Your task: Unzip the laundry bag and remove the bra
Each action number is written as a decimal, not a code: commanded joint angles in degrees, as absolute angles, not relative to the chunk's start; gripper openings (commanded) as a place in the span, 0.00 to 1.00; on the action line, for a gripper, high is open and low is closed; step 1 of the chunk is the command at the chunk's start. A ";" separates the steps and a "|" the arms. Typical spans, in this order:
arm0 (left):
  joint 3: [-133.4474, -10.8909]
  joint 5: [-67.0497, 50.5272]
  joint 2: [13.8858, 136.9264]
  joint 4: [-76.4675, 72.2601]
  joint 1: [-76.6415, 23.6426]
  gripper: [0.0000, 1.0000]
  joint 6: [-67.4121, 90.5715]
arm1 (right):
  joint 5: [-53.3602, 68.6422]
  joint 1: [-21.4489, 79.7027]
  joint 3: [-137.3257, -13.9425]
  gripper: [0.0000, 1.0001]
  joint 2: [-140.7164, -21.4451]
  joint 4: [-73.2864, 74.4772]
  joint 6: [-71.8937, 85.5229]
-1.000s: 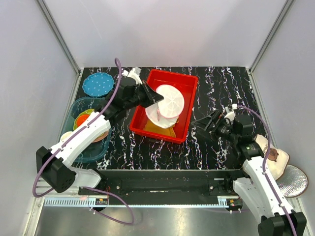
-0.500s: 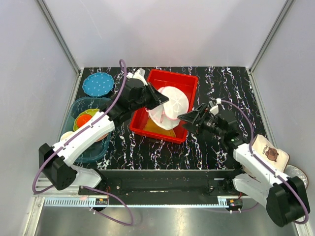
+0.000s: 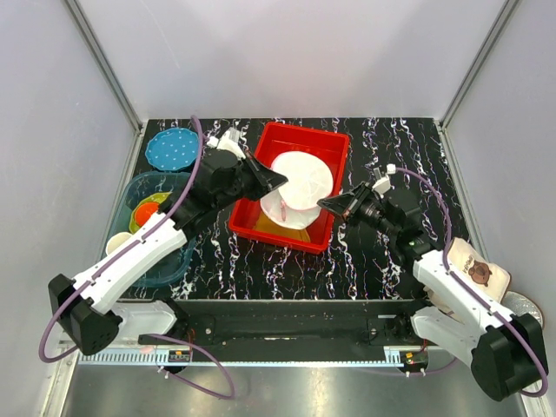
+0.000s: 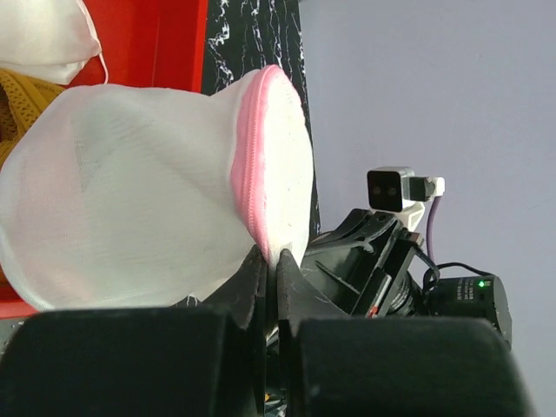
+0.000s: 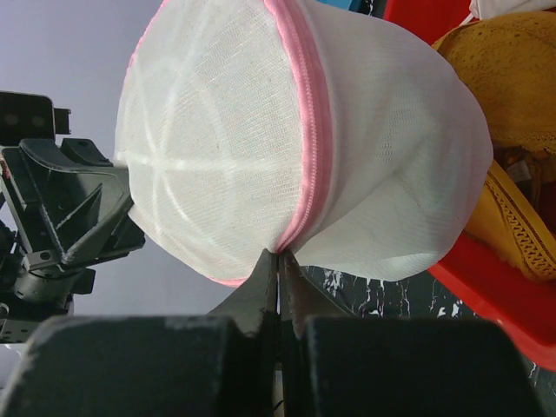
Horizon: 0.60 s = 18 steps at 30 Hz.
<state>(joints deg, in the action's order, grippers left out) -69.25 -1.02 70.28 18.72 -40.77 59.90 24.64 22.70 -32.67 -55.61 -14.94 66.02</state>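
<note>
one bag [image 3: 301, 178], two grippers, one red bin [image 3: 334, 143]. the bag hangs above the bin, pinched from both sides: left gripper [image 4: 271, 261] closed on its pink edge, right gripper [image 5: 280, 256] closed on the pink zipper seam. in the bin lie one mustard cloth [image 3: 271, 226] and one smaller white piece [image 4: 39, 35] – both partly hidden under the bag. the bra cannot be made out – only a faint pink tinge through the mesh.

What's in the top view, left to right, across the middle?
Translucent teal plastic tub → left gripper → round white mesh laundry bag with pink zipper edging → right gripper → shiny silver disc.
</note>
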 commanded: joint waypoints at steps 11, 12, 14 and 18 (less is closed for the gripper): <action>-65.21 -0.18 64.95 13.80 -40.96 0.00 61.08 | 28.56 23.64 -31.64 0.90 -65.63 -29.08 72.51; -65.21 -0.26 64.78 13.71 -40.96 0.00 61.17 | 28.65 24.08 -31.81 0.90 -66.26 -30.05 72.51; -65.21 1.13 64.51 13.80 -40.96 0.00 61.17 | 28.13 24.87 -32.43 0.90 -66.79 -29.53 71.72; -64.60 2.55 63.28 13.97 -40.96 0.00 61.26 | 27.33 26.45 -33.31 0.91 -66.71 -27.95 70.14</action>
